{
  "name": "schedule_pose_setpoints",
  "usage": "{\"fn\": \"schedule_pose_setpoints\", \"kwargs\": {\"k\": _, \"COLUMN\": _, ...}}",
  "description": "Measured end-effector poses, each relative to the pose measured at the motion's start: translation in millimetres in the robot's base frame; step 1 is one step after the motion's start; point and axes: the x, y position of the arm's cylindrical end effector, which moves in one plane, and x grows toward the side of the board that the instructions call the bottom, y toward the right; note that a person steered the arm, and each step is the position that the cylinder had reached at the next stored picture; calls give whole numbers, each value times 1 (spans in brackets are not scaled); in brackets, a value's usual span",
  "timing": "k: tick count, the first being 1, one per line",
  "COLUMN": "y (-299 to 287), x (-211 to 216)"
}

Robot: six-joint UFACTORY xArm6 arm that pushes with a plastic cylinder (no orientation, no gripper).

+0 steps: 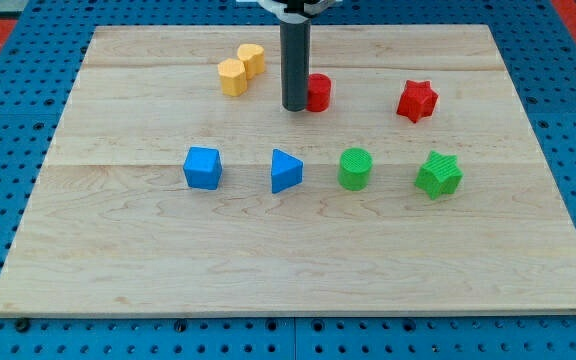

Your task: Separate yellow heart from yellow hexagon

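So I'm parking my tip [295, 107] just off the view's-left side of the red block [319, 92], touching or nearly touching it; can't tell which. No hand on this rig, just a bare rod, so nothing is opening, closing or holding anything.

Taking the red block as landmark: the two yellow blocks are sitting toward the view's left of it, pressed against each other. The yellow block nearer the view's top [251, 59] and the lower yellow block [233, 77] are too alike at this size; I'm guessing the lower one is the hexagon, not sure.

Handling, as I'm judging it: small, light, rigid blocks sliding easily on the smooth wooden surface [268, 260], likely spinning off if I'm pushing off-centre. No grasping, so I'm planning contact at the seam between the pair, or on a flat outer face of one, pushing away from its partner.

Elsewhere, below the red block: blue cube [202, 168], blue triangle [286, 171], green cylinder [354, 169], green star [439, 175]; red star [417, 101] to the view's right.
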Motion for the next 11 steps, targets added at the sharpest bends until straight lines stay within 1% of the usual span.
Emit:
{"fn": "schedule_pose_setpoints", "kwargs": {"k": 1, "y": -1, "x": -38}}
{"fn": "schedule_pose_setpoints", "kwargs": {"k": 3, "y": 41, "x": -43}}
{"fn": "schedule_pose_setpoints", "kwargs": {"k": 5, "y": 24, "x": -36}}
{"fn": "schedule_pose_setpoints", "kwargs": {"k": 6, "y": 16, "x": -66}}
{"fn": "schedule_pose_setpoints", "kwargs": {"k": 7, "y": 16, "x": -111}}
{"fn": "schedule_pose_setpoints", "kwargs": {"k": 8, "y": -80, "x": -144}}
{"fn": "schedule_pose_setpoints", "kwargs": {"k": 9, "y": -104, "x": -127}}
{"fn": "schedule_pose_setpoints", "kwargs": {"k": 10, "y": -58, "x": -82}}
{"fn": "schedule_pose_setpoints", "kwargs": {"k": 11, "y": -41, "x": -70}}
